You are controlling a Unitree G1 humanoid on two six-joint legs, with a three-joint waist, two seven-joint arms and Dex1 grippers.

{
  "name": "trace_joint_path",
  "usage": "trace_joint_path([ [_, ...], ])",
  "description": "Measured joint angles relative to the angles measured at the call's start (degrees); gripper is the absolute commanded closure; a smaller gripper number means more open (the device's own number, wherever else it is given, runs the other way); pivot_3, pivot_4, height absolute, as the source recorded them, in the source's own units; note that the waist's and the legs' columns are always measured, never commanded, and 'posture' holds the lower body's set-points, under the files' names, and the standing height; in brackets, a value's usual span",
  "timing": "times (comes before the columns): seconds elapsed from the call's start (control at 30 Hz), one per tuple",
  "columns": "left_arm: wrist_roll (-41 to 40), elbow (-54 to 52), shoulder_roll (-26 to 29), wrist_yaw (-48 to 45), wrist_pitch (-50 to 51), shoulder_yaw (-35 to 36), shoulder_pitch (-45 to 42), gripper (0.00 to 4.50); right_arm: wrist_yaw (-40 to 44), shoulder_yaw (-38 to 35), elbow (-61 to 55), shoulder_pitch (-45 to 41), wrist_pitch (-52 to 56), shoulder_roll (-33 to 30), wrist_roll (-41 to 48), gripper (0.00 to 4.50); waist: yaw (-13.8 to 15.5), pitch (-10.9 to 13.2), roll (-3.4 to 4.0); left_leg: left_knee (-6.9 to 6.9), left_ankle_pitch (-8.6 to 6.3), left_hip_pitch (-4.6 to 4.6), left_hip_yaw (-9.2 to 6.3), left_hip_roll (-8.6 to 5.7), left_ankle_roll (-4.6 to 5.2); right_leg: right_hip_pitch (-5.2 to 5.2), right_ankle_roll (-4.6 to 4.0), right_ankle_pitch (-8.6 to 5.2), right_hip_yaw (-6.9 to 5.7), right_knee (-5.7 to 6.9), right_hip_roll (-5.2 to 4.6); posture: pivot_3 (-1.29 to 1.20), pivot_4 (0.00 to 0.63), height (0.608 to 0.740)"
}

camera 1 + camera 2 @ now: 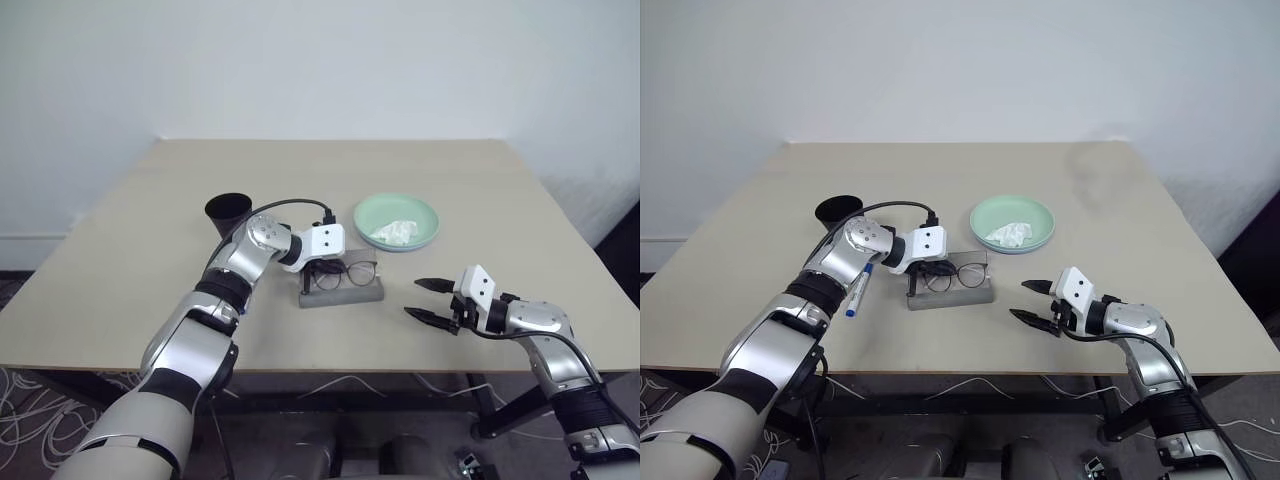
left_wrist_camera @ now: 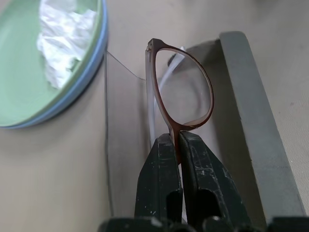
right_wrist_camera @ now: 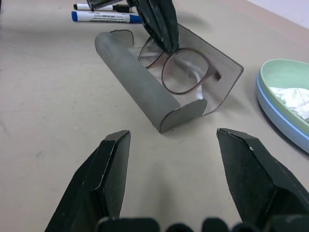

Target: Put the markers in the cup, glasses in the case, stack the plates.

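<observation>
Round brown-rimmed glasses (image 2: 181, 96), clear lenses, upright

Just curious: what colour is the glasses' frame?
Reddish brown, clearest in the left wrist view, on the glasses.

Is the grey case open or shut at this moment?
Open. The flat grey rectangular case has its lid swung back, and the left gripper, shut on the thin wire-framed glasses, holds them inside it.
</observation>
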Motion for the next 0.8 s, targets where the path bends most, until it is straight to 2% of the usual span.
trace_joint_path([
  [0.5,2.0,-0.3,1.2,-3.1,0.3,-0.2,-0.1,4.49,-0.7,0.2,-0.5,0.5,0.5,0.2,0.0,1.40,0.0,0.0,0.01,0.19,-0.03,0.02,-0.03,0.00,0.04,0.11,0.08,0.05,-0.05,0.01,0.01,0.00,0.000,0.736],
  [0.6,1.5,-0.5,1.1,-3.8,1.7,0.1,-0.1,3.86,-0.7,0.4,-0.4,0.0,0.5,0.4,-0.1,1.40,0.0,0.0,0.01,0.21,-0.04,0.01,-0.04,0.00,0.06,0.12,0.08,0.05,-0.06,0.00,0.01,0.00,0.000,0.736],
  [0.77,1.4,-0.9,0.8,-2.8,2.2,0.5,0.3,2.17,-0.7,0.6,-0.4,-0.2,0.5,0.4,-0.2,1.40,0.0,0.0,0.00,0.25,-0.04,0.00,-0.06,0.00,0.06,0.12,0.08,0.05,-0.08,0.00,0.01,0.00,0.000,0.736],
  [0.8,1.4,-0.9,0.6,-2.4,2.3,0.9,0.3,2.17,-0.7,0.7,-0.4,-0.2,0.5,0.4,-0.2,1.40,0.0,0.0,0.00,0.26,-0.04,0.00,-0.07,0.00,0.06,0.11,0.09,0.05,-0.08,0.00,0.01,0.00,0.000,0.736],
])
